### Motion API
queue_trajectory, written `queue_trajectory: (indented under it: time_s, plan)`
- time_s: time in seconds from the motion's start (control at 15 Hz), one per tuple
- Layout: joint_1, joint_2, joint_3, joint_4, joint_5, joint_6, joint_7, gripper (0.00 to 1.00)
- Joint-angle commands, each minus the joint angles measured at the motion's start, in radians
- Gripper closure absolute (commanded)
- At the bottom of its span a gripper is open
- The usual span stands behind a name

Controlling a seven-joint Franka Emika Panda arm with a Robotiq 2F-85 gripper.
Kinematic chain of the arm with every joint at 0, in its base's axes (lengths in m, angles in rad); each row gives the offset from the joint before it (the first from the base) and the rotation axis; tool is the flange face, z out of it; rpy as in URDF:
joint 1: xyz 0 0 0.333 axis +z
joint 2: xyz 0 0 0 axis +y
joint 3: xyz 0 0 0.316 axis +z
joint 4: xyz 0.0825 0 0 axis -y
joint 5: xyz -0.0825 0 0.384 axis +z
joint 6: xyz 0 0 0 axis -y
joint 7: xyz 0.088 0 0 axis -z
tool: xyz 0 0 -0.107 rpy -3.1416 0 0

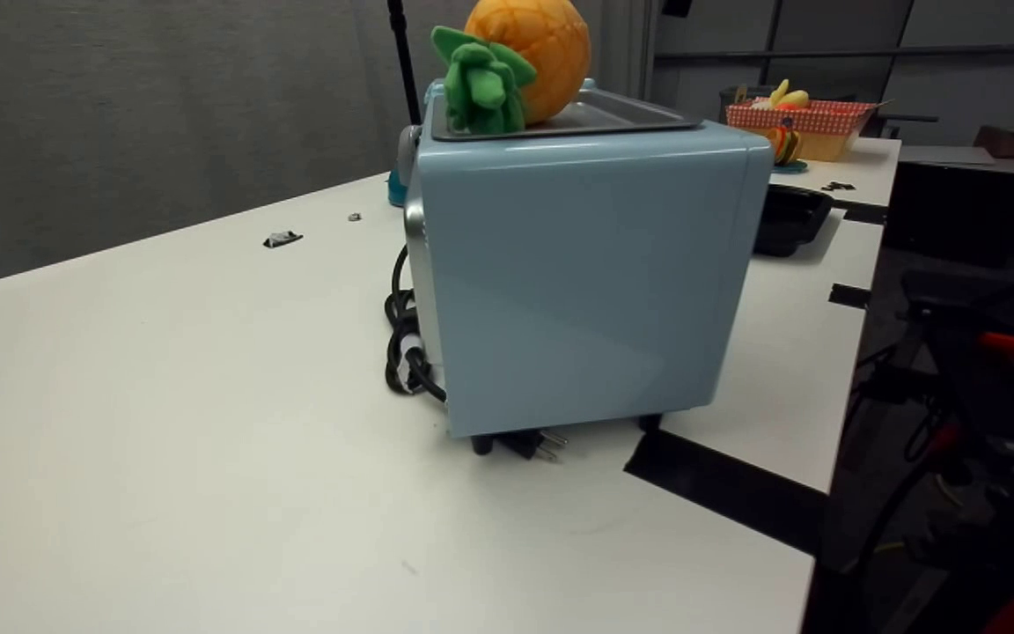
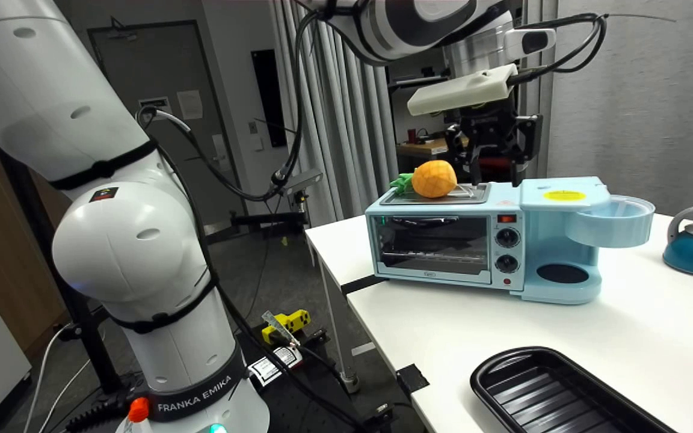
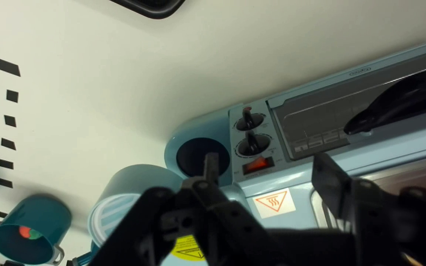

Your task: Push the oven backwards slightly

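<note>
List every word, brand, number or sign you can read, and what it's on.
"FRANKA EMIKA": black band low on the robot arm.
Orange triangle with wavy lines: white sticker on top of the oven.
Yellow sticker on the oven: triangle sign, print too small.
Oven's front badge, print around the knobs: too blurred.
Door notices, white label by the arm, arm sticker: too small.

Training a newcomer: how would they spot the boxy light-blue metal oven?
On the flat white table, find the big light-blue glass-doored oven. Unlike the shallow ridged black pan nearby, it carries a round orange-and-green plush toy on top.
</note>
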Motion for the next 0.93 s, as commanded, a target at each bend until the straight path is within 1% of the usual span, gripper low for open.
queue_trajectory:
  time_s: [0.0,0.07,0.27,0.33,0.87]
  plan:
    - [0.014,-0.058,-0.027,-0.041,0.006,0.011,-0.024,0.02]
    - [0.014,-0.065,-0.03,-0.045,0.004,0.01,-0.026,0.0]
    - [0.014,-0.083,-0.039,-0.057,-0.003,0.004,-0.032,0.0]
    - [0.014,-0.039,-0.031,-0.022,-0.008,-0.003,0.0,0.0]
    - [0.014,-0.055,-0.034,-0.037,-0.008,-0.003,-0.002,0.0]
